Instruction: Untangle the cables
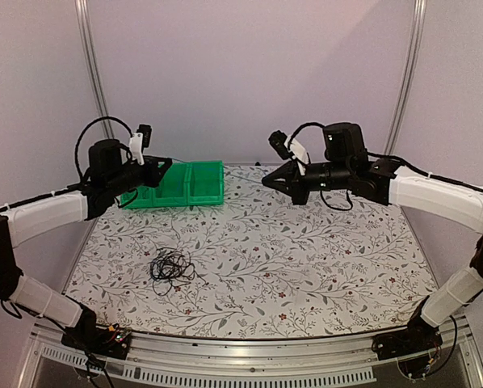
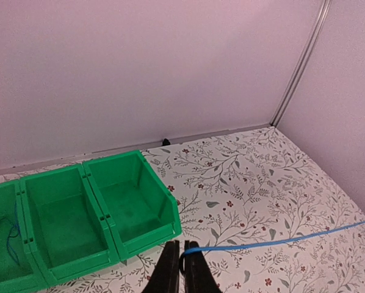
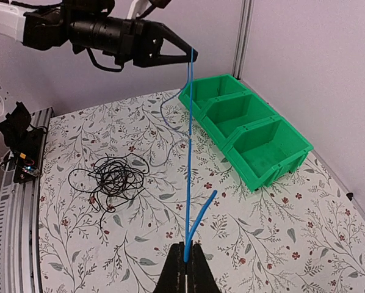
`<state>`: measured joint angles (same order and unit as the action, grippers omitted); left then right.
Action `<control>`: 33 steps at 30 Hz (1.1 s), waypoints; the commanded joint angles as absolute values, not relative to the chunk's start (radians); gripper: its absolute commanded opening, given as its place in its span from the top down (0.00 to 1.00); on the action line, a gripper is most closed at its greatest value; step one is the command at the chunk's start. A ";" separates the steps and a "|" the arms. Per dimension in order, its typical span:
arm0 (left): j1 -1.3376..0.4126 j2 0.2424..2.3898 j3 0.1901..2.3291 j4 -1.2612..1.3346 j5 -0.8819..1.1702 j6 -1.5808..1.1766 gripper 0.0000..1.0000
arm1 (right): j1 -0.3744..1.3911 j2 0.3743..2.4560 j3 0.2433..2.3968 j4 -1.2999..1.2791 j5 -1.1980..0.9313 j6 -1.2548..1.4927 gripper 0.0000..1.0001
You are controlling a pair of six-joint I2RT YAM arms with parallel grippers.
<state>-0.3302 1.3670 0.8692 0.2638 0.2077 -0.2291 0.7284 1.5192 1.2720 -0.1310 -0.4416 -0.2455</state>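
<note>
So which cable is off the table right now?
The blue cable, stretched between the left gripper and right gripper; the black cables lie in a tangle on the table.

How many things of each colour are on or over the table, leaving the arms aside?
green bins: 3
blue cable, stretched between left gripper and right gripper: 1
black cable bundle, strands too tangled to count singly: 1
blue cable, in the left green bin: 1
Total: 6
</note>
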 commanded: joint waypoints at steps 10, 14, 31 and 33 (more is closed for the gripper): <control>-0.147 1.334 1.097 0.059 0.191 -0.112 1.00 | 0.719 1.699 1.346 -0.137 -0.527 -0.265 0.71; -0.130 1.337 1.117 0.018 0.147 -0.020 1.00 | 0.719 1.737 1.370 -0.151 -0.530 -0.264 0.61; -0.053 1.532 1.217 -0.152 0.126 0.083 1.00 | 0.719 1.674 1.312 -0.222 -0.510 -0.316 0.55; -0.044 1.560 1.236 -0.153 0.126 0.083 1.00 | 0.719 1.665 1.300 -0.224 -0.504 -0.322 0.55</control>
